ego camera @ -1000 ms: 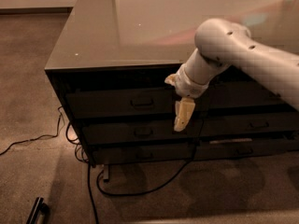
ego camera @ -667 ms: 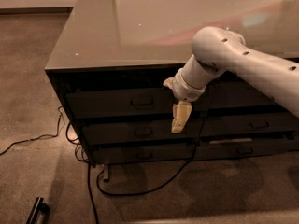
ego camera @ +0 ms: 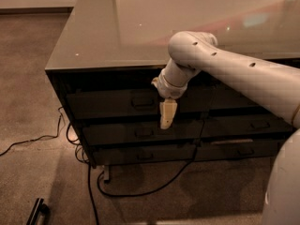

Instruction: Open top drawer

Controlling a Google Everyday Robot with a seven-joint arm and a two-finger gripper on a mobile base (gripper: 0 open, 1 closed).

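Note:
The top drawer (ego camera: 108, 104) is the tallest dark grey front in the left stack, under the glossy desk top (ego camera: 140, 27). It looks closed, and its small centre pull handle (ego camera: 142, 102) is free. My gripper (ego camera: 167, 117) hangs pointing downward in front of the drawer's right part. It is just right of the handle, and its tip reaches the drawer's lower edge. It holds nothing that I can see. My white arm (ego camera: 225, 69) reaches in from the right, above the desk edge.
Two lower drawers (ego camera: 140, 132) sit below the top one. A matching right-hand stack (ego camera: 253, 124) is partly behind my arm. Black cables (ego camera: 140, 189) loop over the carpet below the desk and off to the left (ego camera: 28, 142). A black object (ego camera: 37, 211) lies at the bottom left.
My arm has swung left. The gripper has moved left along the top drawer front, closer to the handle, at about the same height.

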